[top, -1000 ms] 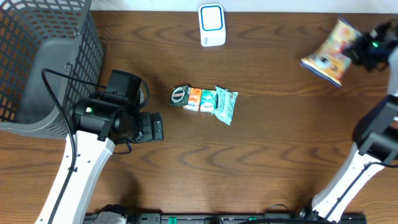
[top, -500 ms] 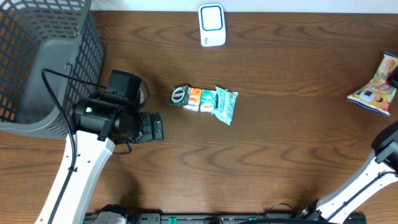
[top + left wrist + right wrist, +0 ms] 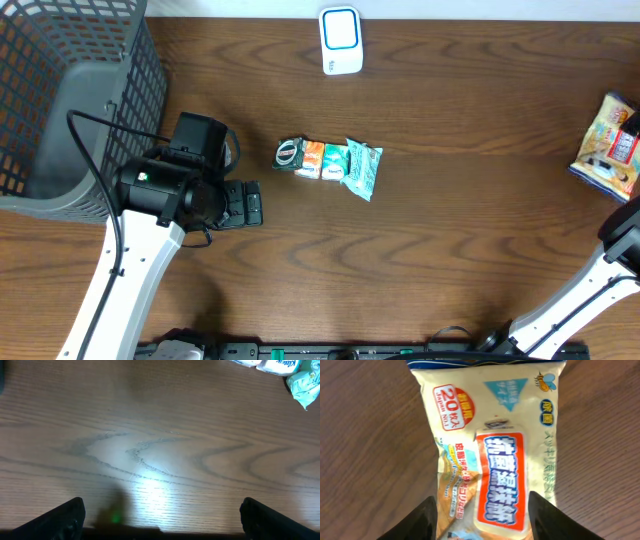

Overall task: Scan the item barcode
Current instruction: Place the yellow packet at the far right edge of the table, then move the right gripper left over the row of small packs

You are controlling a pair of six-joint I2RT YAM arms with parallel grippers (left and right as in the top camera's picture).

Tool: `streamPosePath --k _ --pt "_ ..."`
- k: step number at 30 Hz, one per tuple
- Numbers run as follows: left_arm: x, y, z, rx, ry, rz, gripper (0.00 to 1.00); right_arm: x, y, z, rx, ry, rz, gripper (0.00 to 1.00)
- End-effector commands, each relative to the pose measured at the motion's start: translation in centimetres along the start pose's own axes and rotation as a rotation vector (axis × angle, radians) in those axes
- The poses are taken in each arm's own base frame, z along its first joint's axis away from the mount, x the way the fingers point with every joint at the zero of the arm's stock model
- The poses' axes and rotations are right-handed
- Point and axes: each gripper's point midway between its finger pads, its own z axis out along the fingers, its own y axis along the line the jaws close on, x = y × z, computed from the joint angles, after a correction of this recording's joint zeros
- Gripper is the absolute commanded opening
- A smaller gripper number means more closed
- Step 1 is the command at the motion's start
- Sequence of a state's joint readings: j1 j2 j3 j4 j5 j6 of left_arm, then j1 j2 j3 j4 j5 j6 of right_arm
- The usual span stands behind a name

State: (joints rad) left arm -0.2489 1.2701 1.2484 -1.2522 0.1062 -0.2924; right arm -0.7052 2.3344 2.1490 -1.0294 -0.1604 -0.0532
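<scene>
The item, a yellow and orange wet-wipes pack point(image 3: 610, 142), lies flat on the table at the far right edge. The right wrist view shows the pack's point(image 3: 490, 445) printed face up, with no barcode in sight. My right gripper point(image 3: 485, 512) hangs over its near end, fingers spread to either side of the pack and not pinching it. The white and blue scanner point(image 3: 340, 40) stands at the back centre, far from the pack. My left gripper point(image 3: 250, 203) rests open left of centre, and its wrist view shows the left gripper point(image 3: 162, 520) with only bare wood between the fingers.
A grey mesh basket point(image 3: 60, 90) fills the back left corner. A small cluster of packets point(image 3: 330, 160) lies mid-table, and the edge of that cluster point(image 3: 280, 366) shows in the left wrist view. The right arm's white link point(image 3: 590, 280) crosses the front right.
My right gripper carried the wipes pack from the back right down to the right table edge, turned it, and opened its jaws off it. The left arm has not moved.
</scene>
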Motion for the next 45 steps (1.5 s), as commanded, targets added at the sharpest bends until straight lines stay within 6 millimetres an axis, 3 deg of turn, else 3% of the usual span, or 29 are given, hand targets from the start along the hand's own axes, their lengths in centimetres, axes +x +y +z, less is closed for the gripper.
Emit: streamPosePath --k 1,5,8,11,14,16,19,26,28,29,30,37,42,45 --pt "0.1 0.0 0.2 0.004 0.012 -0.013 0.97 -2.3 1.5 -3.7 -0.036 -0.084 0.042 0.51" --pt "0.1 0.0 0.2 0.004 0.012 -0.013 0.98 -3.5 4.5 -6.3 -0.175 -0.12 0.024 0.48" --pt "0.2 0.0 0.2 0.004 0.012 -0.013 0.98 -4.2 8.4 -9.1 -0.379 -0.144 0.02 0.47" --pt "0.2 0.0 0.2 0.004 0.012 -0.013 0.98 -3.6 13.3 -11.9 -0.628 -0.128 -0.015 0.45" --pt "0.2 0.0 0.2 0.004 0.012 -0.013 0.98 -1.7 17.6 -13.6 -0.807 -0.051 -0.032 0.45" --pt "0.2 0.0 0.2 0.004 0.012 -0.013 0.98 0.2 19.7 -13.6 -0.835 0.03 -0.04 0.45" --pt "0.2 0.0 0.2 0.004 0.012 -0.013 0.98 4.2 23.4 -13.7 -0.855 0.148 -0.153 0.38" --pt "0.2 0.0 0.2 0.004 0.012 -0.013 0.98 12.3 29.4 -12.9 -0.714 0.393 -0.333 0.53" --pt "0.1 0.0 0.2 0.004 0.012 -0.013 0.98 14.5 30.8 -12.5 -0.644 0.435 -0.411 0.86" --pt "0.1 0.0 0.2 0.004 0.012 -0.013 0.98 15.3 31.4 -12.3 -0.612 0.447 -0.448 0.96" --pt "0.1 0.0 0.2 0.004 0.012 -0.013 0.98 16.7 32.4 -11.9 -0.562 0.463 -0.499 0.99" --pt "0.2 0.0 0.2 0.004 0.012 -0.013 0.98 22.0 36.7 -11.1 -0.301 0.456 -0.679 0.99" --pt "0.2 0.0 0.2 0.004 0.012 -0.013 0.98 23.8 39.3 -10.8 -0.105 0.333 -0.69 0.99" --pt "0.1 0.0 0.2 0.004 0.012 -0.013 0.98 25.4 41.5 -11.2 -0.094 0.291 -0.685 0.99"
